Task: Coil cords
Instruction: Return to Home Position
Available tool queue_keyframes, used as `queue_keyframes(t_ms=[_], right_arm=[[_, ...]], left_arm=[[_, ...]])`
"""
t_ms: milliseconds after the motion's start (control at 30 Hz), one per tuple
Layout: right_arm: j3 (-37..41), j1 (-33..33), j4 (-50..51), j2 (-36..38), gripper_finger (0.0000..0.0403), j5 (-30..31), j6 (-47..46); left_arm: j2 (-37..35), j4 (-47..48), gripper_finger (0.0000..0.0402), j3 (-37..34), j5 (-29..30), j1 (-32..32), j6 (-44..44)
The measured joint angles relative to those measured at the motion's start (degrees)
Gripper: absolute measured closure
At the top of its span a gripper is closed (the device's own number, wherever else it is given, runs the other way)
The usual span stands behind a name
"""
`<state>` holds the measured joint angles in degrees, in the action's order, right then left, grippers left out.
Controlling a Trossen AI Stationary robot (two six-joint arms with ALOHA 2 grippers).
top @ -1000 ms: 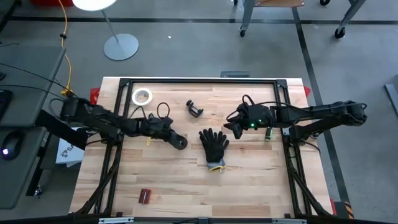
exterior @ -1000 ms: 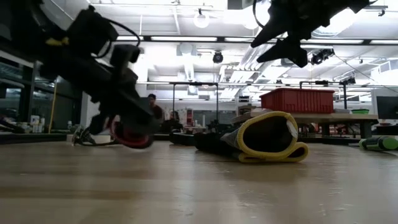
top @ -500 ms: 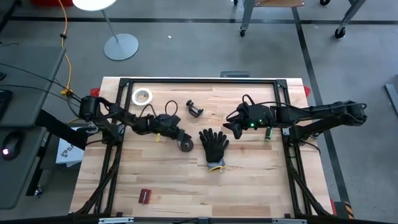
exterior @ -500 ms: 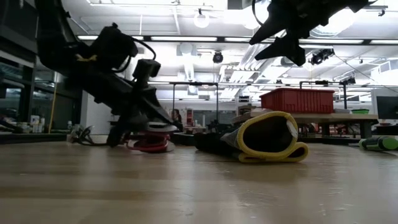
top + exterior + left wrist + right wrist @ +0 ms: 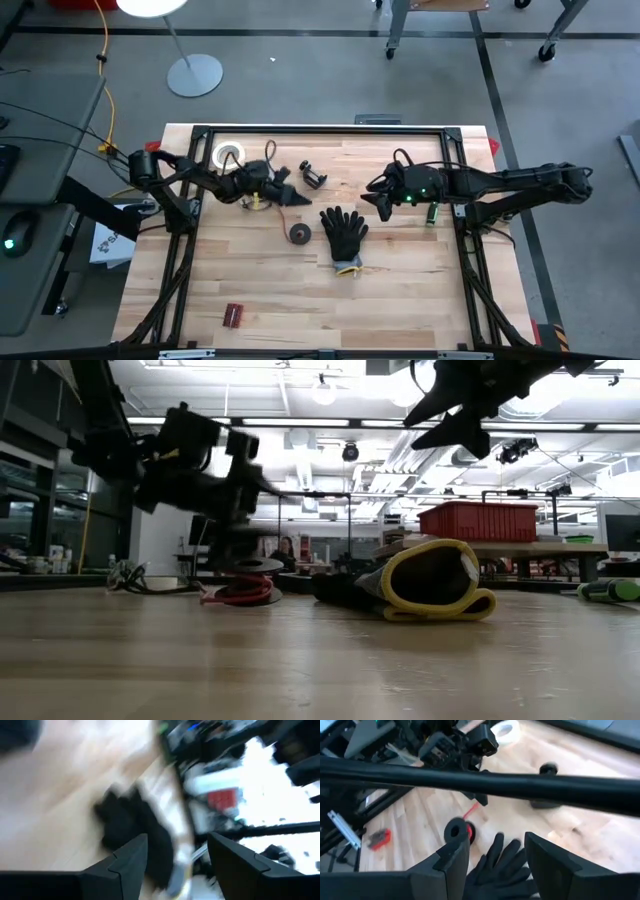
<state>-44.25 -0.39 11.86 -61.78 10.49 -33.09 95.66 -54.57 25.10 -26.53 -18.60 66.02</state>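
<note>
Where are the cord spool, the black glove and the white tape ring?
cord spool (image 5: 298,233): high view, its round top.
black glove (image 5: 347,240): high view, the palm.
white tape ring (image 5: 216,154): high view, its band.

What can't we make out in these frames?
Left wrist view: blurred; black glove is only a dark smear, spool not identifiable.
High view: spool too small to judge how the red cord is wound; small red object at the table's front unidentifiable.
Right wrist view: black bar crosses the picture, hiding table behind it.
</note>
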Motion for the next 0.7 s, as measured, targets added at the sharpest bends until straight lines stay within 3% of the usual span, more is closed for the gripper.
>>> queue_keyframes(t_ms=[200, 333, 400, 467, 600, 700], right_arm=[[-0.02, -0.81, 2.07, 4.72, 0.0220, 2.32, -0.38], [-0.04, -0.33, 10.64, 9.31, 0.0229, 4.51, -4.36], [-0.04, 0.88, 14.42, 12.08, 0.0251, 5.29, -6.32], [-0.04, 2.50, 16.20, 15.06, 0.0288, 5.87, -7.66], [-0.04, 5.31, 16.33, 19.63, 0.0384, 8.33, -9.24], [0.63, 7.68, 16.39, 19.84, 0.0395, 10.47, -12.02]], left_arm=[[-2.55, -9.64, 0.0227, 3.36, -5.26, -4.53, 3.01], [-15.26, -3.87, 0.0305, 2.30, -3.54, -4.53, -2.77], [-24.07, 1.40, 0.0362, 0.50, 0.70, -3.81, -6.59], [-34.06, 6.08, 0.0390, -1.54, 6.22, -2.26, -10.46], [-51.65, 19.70, 0.0396, -3.80, 22.79, 3.51, -16.22], [-59.58, 29.56, 0.0400, -3.80, 32.73, 9.32, -21.62]])
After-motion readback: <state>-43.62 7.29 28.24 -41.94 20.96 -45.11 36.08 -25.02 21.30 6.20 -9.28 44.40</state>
